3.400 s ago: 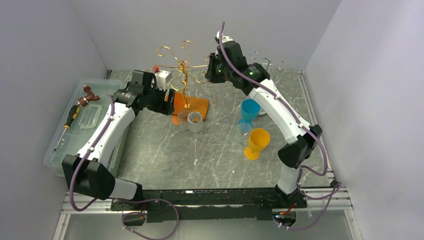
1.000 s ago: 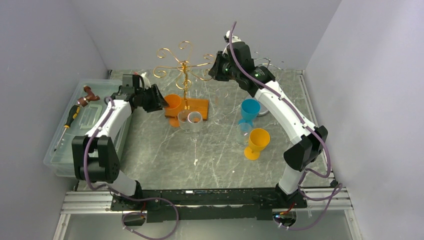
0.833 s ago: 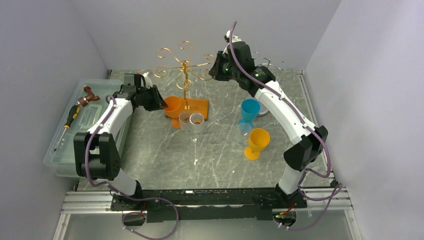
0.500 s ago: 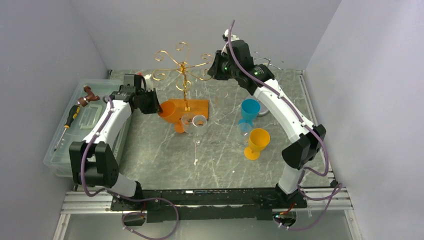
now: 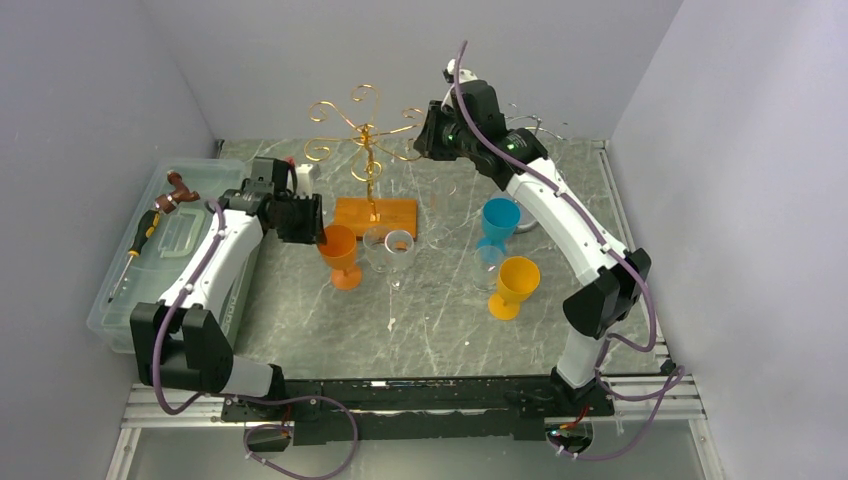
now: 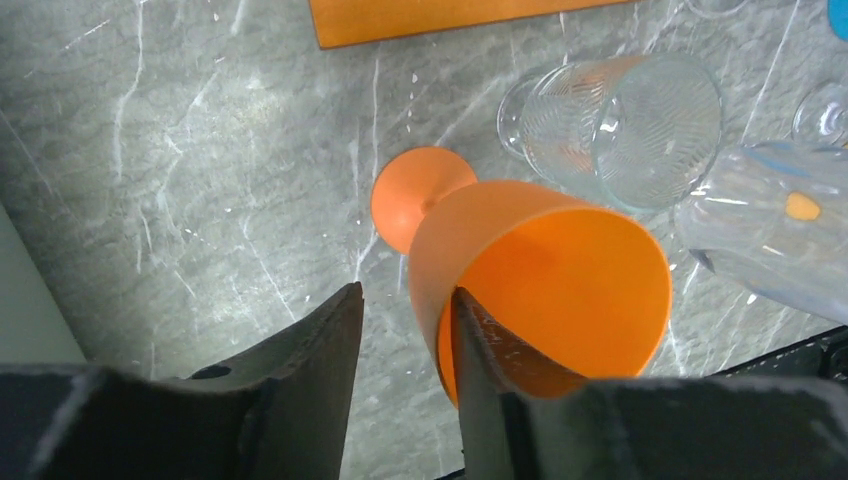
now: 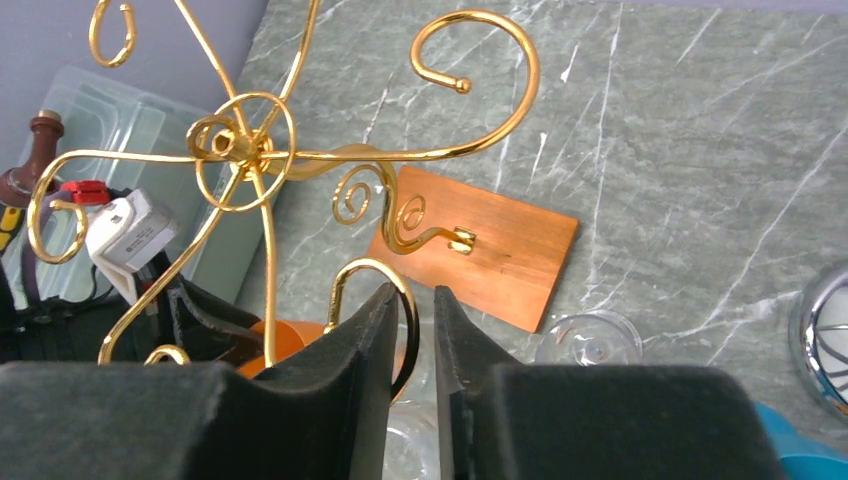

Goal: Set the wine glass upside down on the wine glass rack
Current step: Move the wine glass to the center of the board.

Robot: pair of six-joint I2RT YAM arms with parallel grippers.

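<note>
An orange wine glass (image 5: 340, 255) stands upright on the grey table in front of the rack's wooden base (image 5: 385, 215). My left gripper (image 5: 312, 222) is at its rim and open. In the left wrist view one finger (image 6: 500, 350) is inside the orange cup (image 6: 560, 290), and the other stands apart from the outer wall. The gold wire rack (image 5: 367, 135) rises from the base. My right gripper (image 5: 425, 130) is up at a rack arm. Its jaws (image 7: 414, 292) stand narrowly open around a gold loop (image 7: 345, 275), which lies against one finger.
A clear glass (image 5: 390, 248) stands right next to the orange one. A blue glass (image 5: 499, 222), a small clear one (image 5: 487, 265) and a yellow one (image 5: 517, 285) stand to the right. A plastic bin (image 5: 150, 280) with tools sits at the left edge.
The left gripper carried the orange glass from beside the wooden base to in front of it, stood it upright, and reopened its jaws. The right jaws eased slightly apart.
</note>
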